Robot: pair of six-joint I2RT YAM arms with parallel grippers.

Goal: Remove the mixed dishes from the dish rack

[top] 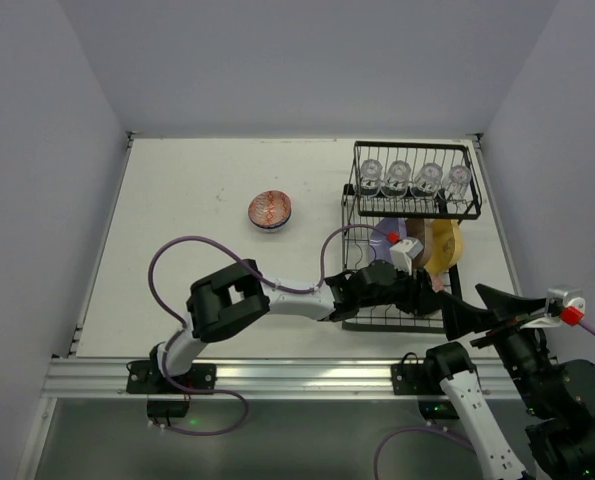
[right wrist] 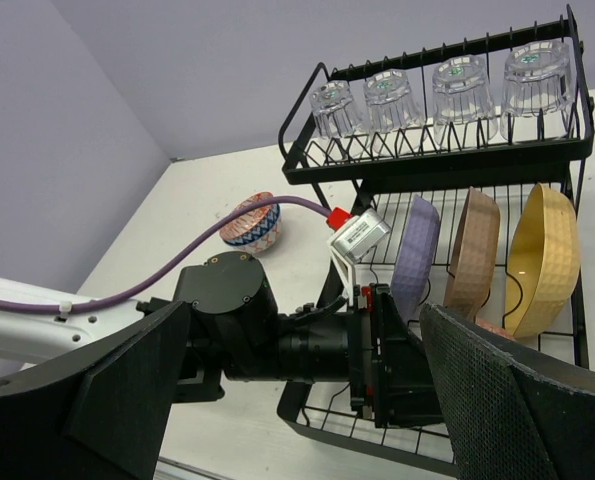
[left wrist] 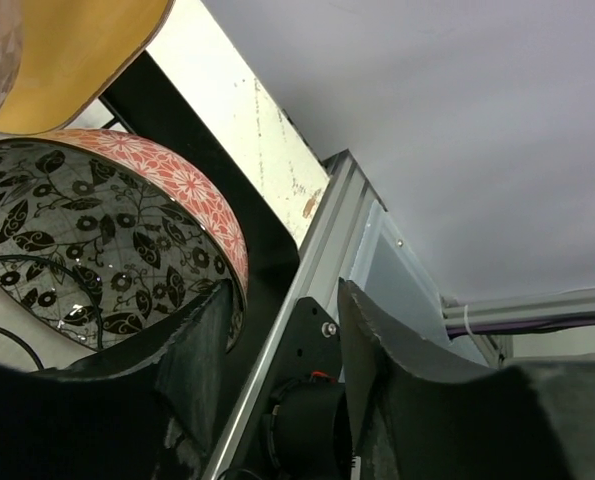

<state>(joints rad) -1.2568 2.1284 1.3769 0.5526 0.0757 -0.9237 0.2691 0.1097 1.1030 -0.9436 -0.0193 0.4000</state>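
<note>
Left in the left wrist view, a patterned bowl stands on its edge in the dish rack, its rim just beside the left pincer. That pincer is half spread and seems to pinch nothing. Lower right in the top view, the right pincer hangs spread wide, farther off.

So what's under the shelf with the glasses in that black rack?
A lavender plate, a brown plate and a yellow plate stand on edge. Close by sits a patterned bowl. The left arm covers the rack's front, so anything else there is hidden.
</note>
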